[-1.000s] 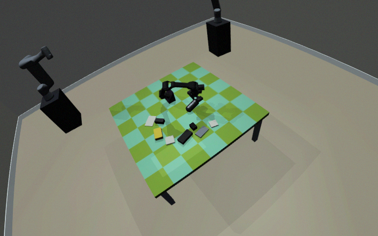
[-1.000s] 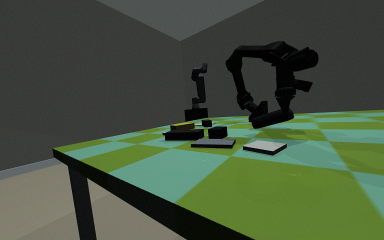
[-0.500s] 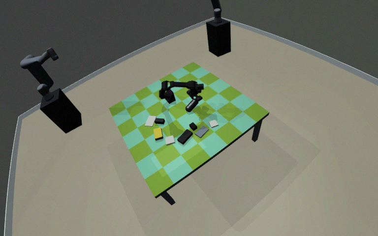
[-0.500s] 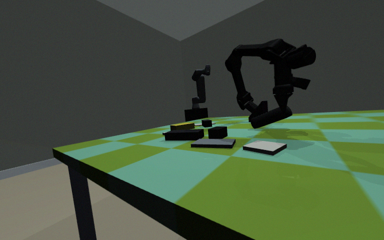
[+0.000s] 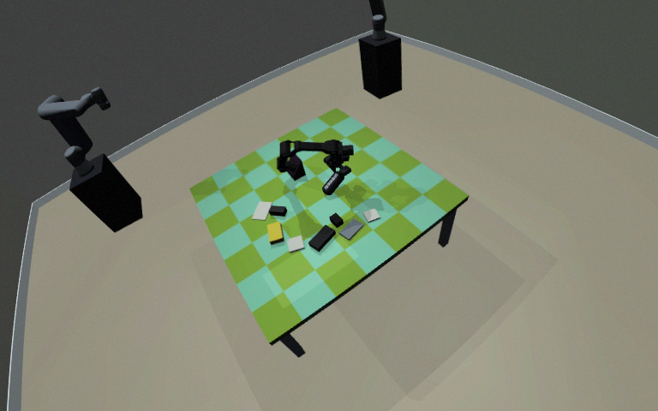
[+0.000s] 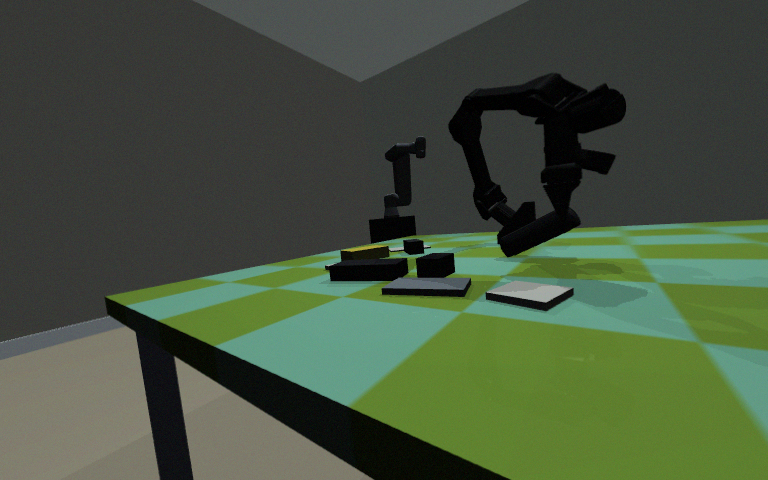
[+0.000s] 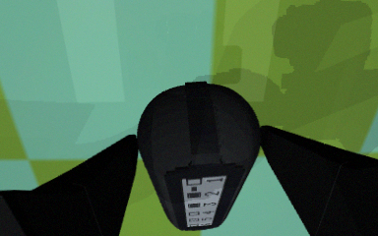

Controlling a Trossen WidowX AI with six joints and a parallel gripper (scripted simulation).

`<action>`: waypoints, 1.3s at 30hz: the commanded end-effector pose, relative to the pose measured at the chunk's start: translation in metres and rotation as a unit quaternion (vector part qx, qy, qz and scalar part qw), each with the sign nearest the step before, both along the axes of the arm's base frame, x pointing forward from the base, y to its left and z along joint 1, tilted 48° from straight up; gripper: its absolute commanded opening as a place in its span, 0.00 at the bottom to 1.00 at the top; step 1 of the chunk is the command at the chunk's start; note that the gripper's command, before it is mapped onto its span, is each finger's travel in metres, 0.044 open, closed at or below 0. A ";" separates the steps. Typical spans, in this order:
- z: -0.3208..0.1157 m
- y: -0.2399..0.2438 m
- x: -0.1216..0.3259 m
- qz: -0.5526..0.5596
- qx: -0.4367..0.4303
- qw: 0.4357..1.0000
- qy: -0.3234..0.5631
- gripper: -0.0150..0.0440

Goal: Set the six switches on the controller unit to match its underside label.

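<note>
While the unit point(image 5: 330, 187) point(image 6: 538, 233) point(image 7: 164, 115) is hung tilted above the checkered table point(image 5: 310, 295) point(image 6: 453, 362), inward from all its edges, its rounded end is gripped between the fingers of the gripper point(image 5: 341, 171) point(image 6: 561, 211) point(image 7: 199, 138). The pale printed label point(image 5: 331, 181) point(image 7: 204, 202) is exposed on its underside. Toward the table's lower right edge in the top view, a matte black block point(image 5: 322, 237) point(image 6: 368, 270) and a flat grey plate point(image 5: 351, 229) point(image 6: 425, 285) are laid; nearer the left edge, a yellow block point(image 5: 275, 232) point(image 6: 364, 252) is seen.
</note>
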State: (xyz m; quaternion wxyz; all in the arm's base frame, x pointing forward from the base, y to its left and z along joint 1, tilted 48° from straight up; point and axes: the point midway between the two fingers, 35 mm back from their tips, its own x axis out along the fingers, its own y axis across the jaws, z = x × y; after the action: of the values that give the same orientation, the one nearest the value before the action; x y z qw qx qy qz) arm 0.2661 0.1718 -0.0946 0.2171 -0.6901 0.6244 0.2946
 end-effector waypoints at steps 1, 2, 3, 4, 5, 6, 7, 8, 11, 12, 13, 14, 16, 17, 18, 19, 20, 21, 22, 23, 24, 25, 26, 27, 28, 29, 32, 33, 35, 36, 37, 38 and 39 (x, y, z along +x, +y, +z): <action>0.008 0.003 0.002 -0.001 0.005 1.000 -0.007 0.82; 0.008 0.003 0.002 -0.001 0.005 1.000 -0.007 0.82; 0.009 0.003 0.002 -0.001 0.005 1.000 -0.007 0.82; 0.010 0.003 0.002 -0.001 0.005 1.000 -0.007 0.82; 0.011 0.003 0.002 -0.001 0.005 1.000 -0.007 0.82; 0.012 0.003 0.002 -0.001 0.005 1.000 -0.007 0.82; 0.012 0.003 0.002 -0.001 0.005 1.000 -0.007 0.82; 0.013 0.003 0.002 -0.001 0.005 1.000 -0.007 0.82; 0.016 0.003 0.002 -0.001 0.005 1.000 -0.006 0.82; 0.016 0.003 0.003 -0.001 0.005 1.000 -0.006 0.82; 0.017 0.003 0.003 -0.001 0.005 1.000 -0.006 0.82; 0.018 0.003 0.003 -0.001 0.005 1.000 -0.006 0.82; 0.020 0.003 0.003 -0.001 0.005 1.000 -0.006 0.82; 0.021 0.003 0.003 -0.001 0.005 1.000 -0.006 0.82; 0.021 0.003 0.003 -0.001 0.005 1.000 -0.006 0.82; 0.022 0.003 0.003 -0.001 0.005 1.000 -0.006 0.82; 0.023 0.003 0.003 -0.001 0.005 1.000 -0.006 0.82; 0.024 0.003 0.003 -0.001 0.005 1.000 -0.006 0.82; 0.025 0.003 0.003 -0.001 0.005 1.000 -0.006 0.82; 0.025 0.003 0.003 -0.001 0.005 1.000 -0.006 0.82; 0.026 0.003 0.003 -0.001 0.005 1.000 -0.006 0.82; 0.027 0.003 0.003 -0.001 0.005 1.000 -0.006 0.82; 0.028 0.003 0.003 -0.001 0.004 1.000 -0.006 0.82; 0.029 0.003 0.003 -0.001 0.004 1.000 -0.006 0.82; 0.029 0.003 0.003 -0.001 0.004 1.000 -0.006 0.82; 0.030 0.003 0.003 -0.001 0.004 1.000 -0.006 0.82; 0.032 0.003 0.003 -0.001 0.004 1.000 -0.006 0.82; 0.033 0.003 0.003 -0.001 0.004 1.000 -0.006 0.82; 0.035 0.003 0.004 -0.001 0.004 1.000 -0.006 0.82; 0.036 0.003 0.004 -0.001 0.004 1.000 -0.006 0.82; 0.037 0.002 0.004 -0.001 0.004 1.000 -0.006 0.82; 0.038 0.002 0.004 -0.001 0.004 1.000 -0.006 0.82; 0.038 0.002 0.004 -0.001 0.004 1.000 -0.006 0.82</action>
State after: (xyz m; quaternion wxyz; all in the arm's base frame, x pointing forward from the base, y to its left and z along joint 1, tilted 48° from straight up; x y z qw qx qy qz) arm 0.2686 0.1739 -0.0631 0.2206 -0.6893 0.6241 0.2944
